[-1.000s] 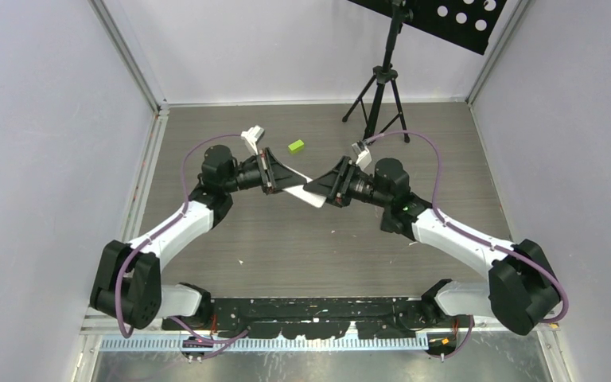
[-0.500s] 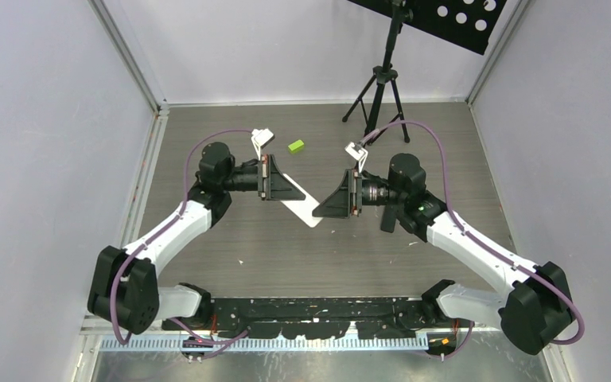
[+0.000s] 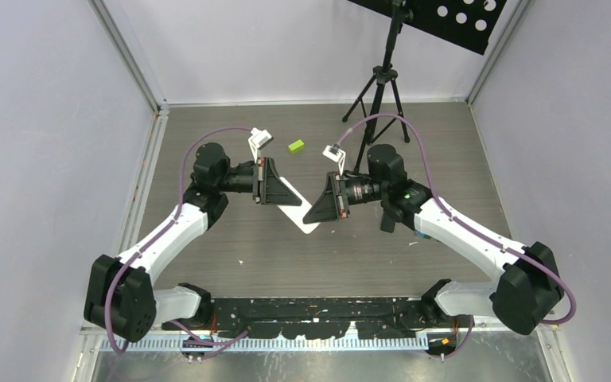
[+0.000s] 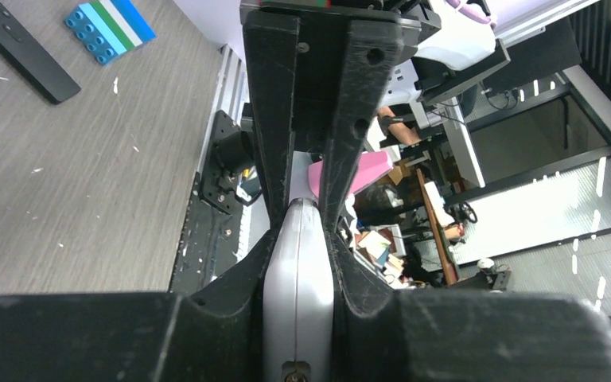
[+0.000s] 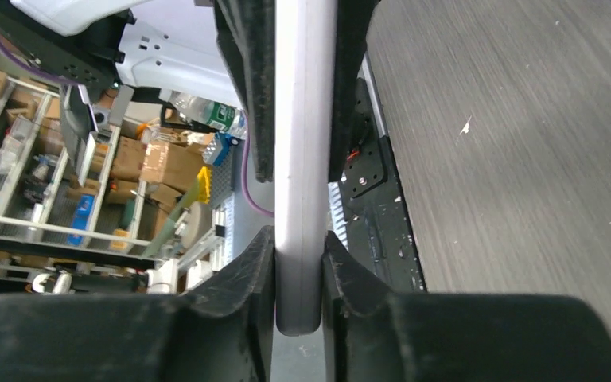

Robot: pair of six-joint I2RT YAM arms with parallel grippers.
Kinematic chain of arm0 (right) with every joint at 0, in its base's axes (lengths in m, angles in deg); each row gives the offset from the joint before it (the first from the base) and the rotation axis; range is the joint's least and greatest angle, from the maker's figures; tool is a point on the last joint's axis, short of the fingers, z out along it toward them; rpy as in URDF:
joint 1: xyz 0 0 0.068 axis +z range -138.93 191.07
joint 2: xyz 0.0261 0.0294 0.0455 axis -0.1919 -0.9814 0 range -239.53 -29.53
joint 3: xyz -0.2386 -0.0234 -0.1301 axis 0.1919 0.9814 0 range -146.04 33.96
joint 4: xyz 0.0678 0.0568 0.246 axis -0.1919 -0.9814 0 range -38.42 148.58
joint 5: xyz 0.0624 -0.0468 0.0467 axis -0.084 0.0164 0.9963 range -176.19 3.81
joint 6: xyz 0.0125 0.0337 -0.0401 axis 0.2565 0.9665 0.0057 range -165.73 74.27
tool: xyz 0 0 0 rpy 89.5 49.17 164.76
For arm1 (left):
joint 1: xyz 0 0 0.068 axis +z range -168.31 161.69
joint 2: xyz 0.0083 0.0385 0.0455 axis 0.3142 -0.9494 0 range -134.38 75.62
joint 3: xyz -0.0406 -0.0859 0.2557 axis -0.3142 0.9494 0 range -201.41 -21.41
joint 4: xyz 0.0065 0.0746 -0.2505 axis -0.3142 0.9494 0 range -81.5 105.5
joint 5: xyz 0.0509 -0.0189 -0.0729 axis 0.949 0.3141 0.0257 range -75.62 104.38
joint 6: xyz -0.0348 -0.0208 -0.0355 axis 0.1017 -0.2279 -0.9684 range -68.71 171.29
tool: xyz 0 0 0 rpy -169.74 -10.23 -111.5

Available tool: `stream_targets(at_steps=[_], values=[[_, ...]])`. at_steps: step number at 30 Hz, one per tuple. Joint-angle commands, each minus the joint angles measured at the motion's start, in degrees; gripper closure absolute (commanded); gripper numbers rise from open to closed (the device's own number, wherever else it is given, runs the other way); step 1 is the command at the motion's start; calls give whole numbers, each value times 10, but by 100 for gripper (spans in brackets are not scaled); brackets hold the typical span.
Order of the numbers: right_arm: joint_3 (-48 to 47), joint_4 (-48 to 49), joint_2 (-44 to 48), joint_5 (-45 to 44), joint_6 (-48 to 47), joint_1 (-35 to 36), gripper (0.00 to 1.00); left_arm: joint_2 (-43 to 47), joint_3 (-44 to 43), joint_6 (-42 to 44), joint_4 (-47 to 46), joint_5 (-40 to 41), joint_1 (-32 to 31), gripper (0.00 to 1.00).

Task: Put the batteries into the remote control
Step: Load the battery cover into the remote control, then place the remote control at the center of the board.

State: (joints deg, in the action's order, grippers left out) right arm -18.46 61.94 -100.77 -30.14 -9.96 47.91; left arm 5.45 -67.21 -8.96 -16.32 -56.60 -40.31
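Gripping the remote (image 5: 299, 175) mid-air over the counter (image 3: 247, 235) | left tool (image 3: 285, 195) and right tool (image 3: 315, 211) both clamped on its ends | no batteries in view | risk: uneven pull could twist it loose

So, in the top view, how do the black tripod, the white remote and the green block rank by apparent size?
1. black tripod, largest
2. white remote, partly hidden at both ends, so its full size is unsure
3. green block, clearly the smallest

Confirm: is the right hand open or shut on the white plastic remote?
Shut: the right hand has both fingers pressed against the flat white plastic remote, no gap.
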Motion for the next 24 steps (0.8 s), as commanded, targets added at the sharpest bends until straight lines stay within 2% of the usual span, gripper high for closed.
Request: stream_targets(at_steps=[1,2,5,7,10,13,17,20,24], values=[[-35,-4,-12,-24,-15,2,91,23,-19,8,-16,-17,0,99],[-37,-5,-12,-34,-13,2,98,25,-18,8,-16,-16,0,96],[-38,-13,-1,-72,-12,2,100,37,-20,36,16,7,1,62],[-39,-28,10,-105,-17,2,100,51,-26,91,87,46,2,35],[-39,-81,33,-173,-26,2,100,68,-49,204,249,144,4,2],[-39,-158,52,-271,-30,-5,100,71,-74,272,394,285,6,0],[-50,-297,57,-455,-33,-11,100,60,-84,302,499,433,7,0],[-62,-386,40,-615,-28,-11,100,55,-80,305,523,470,7,0],[-71,-455,4,-777,-13,-11,100,51,-82,306,528,476,7,0]])
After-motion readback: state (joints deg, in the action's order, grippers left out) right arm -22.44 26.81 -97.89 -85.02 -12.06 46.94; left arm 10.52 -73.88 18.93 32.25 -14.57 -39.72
